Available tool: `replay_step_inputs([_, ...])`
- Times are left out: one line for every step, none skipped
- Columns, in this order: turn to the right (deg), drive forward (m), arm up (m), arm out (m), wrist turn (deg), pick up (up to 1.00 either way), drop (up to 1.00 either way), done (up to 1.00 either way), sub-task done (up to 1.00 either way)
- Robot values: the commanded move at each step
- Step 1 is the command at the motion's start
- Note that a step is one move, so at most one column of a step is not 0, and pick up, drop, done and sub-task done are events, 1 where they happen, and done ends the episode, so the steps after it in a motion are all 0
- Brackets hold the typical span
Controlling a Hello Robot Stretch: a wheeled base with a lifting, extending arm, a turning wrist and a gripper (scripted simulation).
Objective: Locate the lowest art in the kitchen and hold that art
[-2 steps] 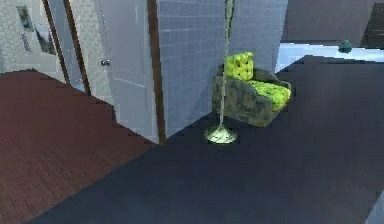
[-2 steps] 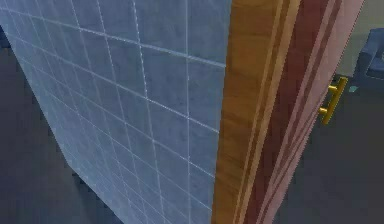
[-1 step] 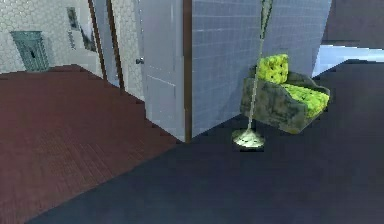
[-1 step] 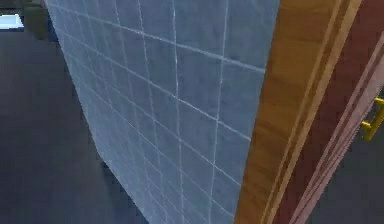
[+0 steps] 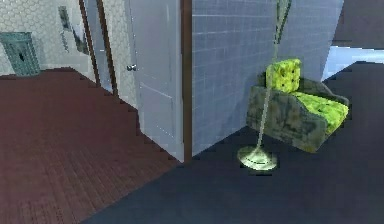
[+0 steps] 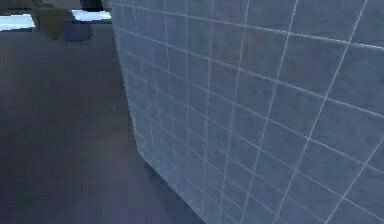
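Grey-blue tiled wall (image 6: 250, 110) runs close alongside, so reaching room on that side looks poor. Ahead, brass floor lamp (image 5: 258, 157) stands just before a green-cushioned armchair (image 5: 300, 105), tucked against the wall. White door (image 5: 155, 75) stands ajar onto red-brown floor (image 5: 60, 130). Far beyond, teal boxy thing (image 5: 20, 52) and pale wall hanging (image 5: 66, 30): possibly the art, unsure. Gripper state: cannot tell.

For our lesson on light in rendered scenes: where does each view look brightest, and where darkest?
Forward view: the round brass lamp base catches a pale sheen, the yellow-green cushioned armchair looks bright, and the dark blue-grey floor before them lies dim. Arm side view: the blue-grey tiled wall is the lighter part; the floor beside it is dark.
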Motion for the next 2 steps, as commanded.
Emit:
replay_step_inputs([45.0,0.00,0.00,0.00,0.0,0.00,0.00,0.00,0.00])
replay_step_inputs([3.0,0.00,0.00,0.00,0.0,0.00,0.00,0.00,0.00])
